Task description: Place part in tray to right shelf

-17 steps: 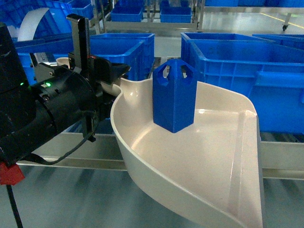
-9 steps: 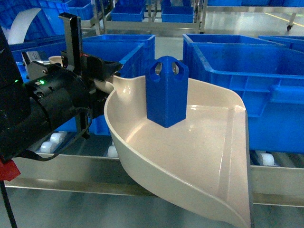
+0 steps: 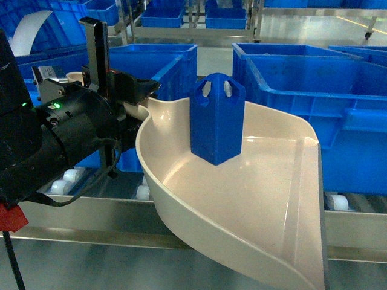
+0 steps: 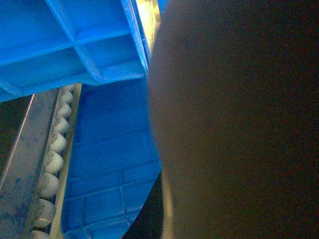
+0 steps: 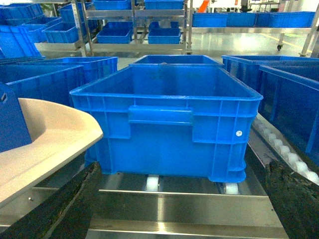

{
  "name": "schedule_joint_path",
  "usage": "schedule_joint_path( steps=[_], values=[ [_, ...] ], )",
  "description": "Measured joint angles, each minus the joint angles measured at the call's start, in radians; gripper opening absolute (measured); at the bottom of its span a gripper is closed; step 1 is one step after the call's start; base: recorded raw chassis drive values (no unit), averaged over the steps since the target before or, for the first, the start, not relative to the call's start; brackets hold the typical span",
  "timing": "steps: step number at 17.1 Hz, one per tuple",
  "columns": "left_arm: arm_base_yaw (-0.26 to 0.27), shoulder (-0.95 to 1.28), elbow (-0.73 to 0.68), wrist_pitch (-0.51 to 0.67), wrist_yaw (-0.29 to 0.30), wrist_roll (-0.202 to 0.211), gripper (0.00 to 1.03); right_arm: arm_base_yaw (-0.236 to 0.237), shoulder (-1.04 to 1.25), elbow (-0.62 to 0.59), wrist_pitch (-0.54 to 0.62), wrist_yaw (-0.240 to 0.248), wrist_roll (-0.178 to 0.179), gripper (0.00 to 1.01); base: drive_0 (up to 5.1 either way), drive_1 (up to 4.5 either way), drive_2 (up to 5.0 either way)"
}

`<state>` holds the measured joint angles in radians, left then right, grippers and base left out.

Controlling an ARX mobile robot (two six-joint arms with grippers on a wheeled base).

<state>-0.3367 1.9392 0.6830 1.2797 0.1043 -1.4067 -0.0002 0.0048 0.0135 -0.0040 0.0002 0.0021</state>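
Observation:
The small blue part (image 3: 217,121) stands upright in the cream tray (image 3: 266,199), toward its back wall. My left gripper (image 3: 136,96) is shut on the tray's handle end and holds the tray in the air in front of the right shelf (image 3: 91,214). The tray's underside (image 4: 239,124) fills most of the left wrist view and hides the jaws there. The right wrist view shows the tray (image 5: 45,144) and the part (image 5: 12,124) at its left edge. My right gripper (image 5: 184,199) is open and holds nothing, facing the shelf's front rail (image 5: 189,209).
Large blue crates (image 3: 314,103) sit on the shelf's white rollers (image 3: 72,176), one crate (image 5: 169,124) straight ahead of the right gripper. Rollers (image 4: 52,159) and a crate wall (image 4: 109,149) lie beside the tray. More racks with crates stand behind.
The shelf's front rail has dropped lower in the head view and its rollers have come into sight. The tray with the part stayed in place.

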Motion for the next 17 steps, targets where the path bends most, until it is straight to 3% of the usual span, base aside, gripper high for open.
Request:
schedule_joint_path(
  steps=[17],
  values=[
    [0.0, 0.0, 0.0, 0.0, 0.0, 0.0, 0.12, 0.0, 0.0, 0.0, 0.0, 0.0, 0.0, 0.98, 0.0, 0.0, 0.0]
  ],
)
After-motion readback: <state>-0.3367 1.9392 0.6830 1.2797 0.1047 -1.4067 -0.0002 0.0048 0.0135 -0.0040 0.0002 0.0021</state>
